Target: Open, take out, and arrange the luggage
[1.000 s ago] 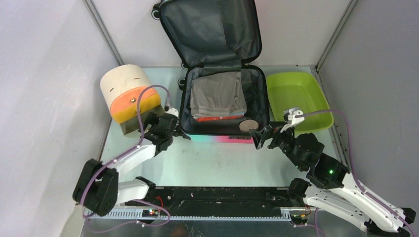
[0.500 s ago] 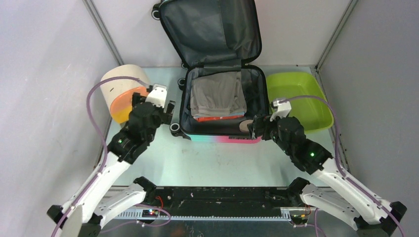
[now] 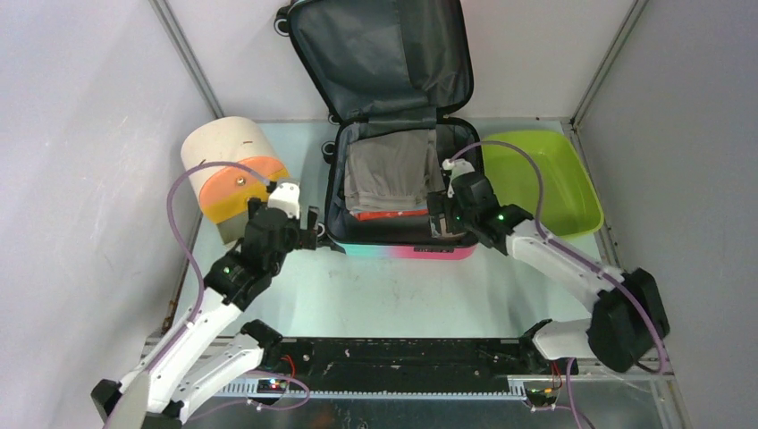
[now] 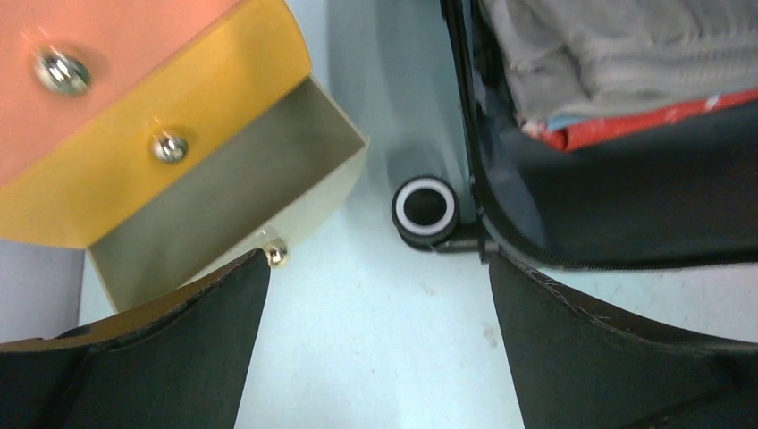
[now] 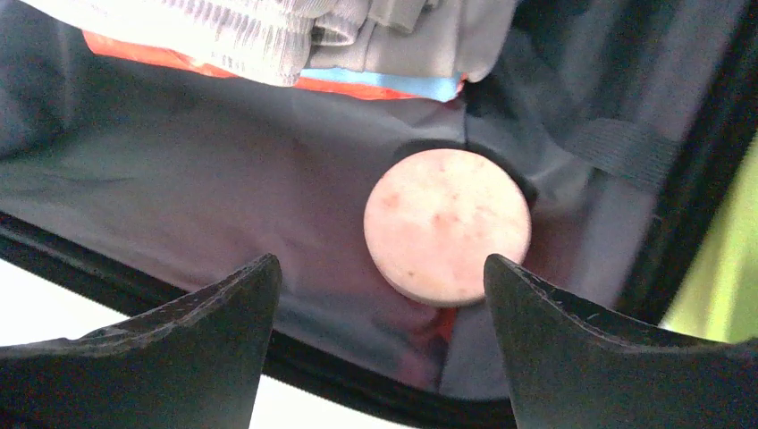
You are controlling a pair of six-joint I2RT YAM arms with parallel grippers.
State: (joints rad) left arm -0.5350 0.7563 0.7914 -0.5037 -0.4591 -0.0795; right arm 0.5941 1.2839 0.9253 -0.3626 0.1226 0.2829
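Observation:
The luggage [image 3: 407,249] lies open on the table, lid [image 3: 384,54] propped up at the back, pink-to-teal shell showing along its near edge. Folded grey clothes [image 3: 393,170] over a red item fill the dark lining. A round pinkish disc [image 5: 447,225] rests in the near right corner of the lining [image 5: 206,179]. My right gripper [image 5: 380,264] hovers open over that corner [image 3: 444,219], the disc just beyond its fingertips, nothing between the fingers. My left gripper [image 4: 377,264] is open above bare table, just short of the luggage's black wheel [image 4: 425,207] at the near left corner [image 3: 308,231].
A lime-green tub [image 3: 536,179] stands right of the luggage. A cream-and-orange cylinder [image 3: 228,170] stands to the left, its lowest drawer [image 4: 223,201] pulled open close to my left fingers. Grey walls close in both sides.
My right gripper has lowered over the luggage's near right corner, narrowing slightly. My left arm rose, and its gripper settled back by the wheel.

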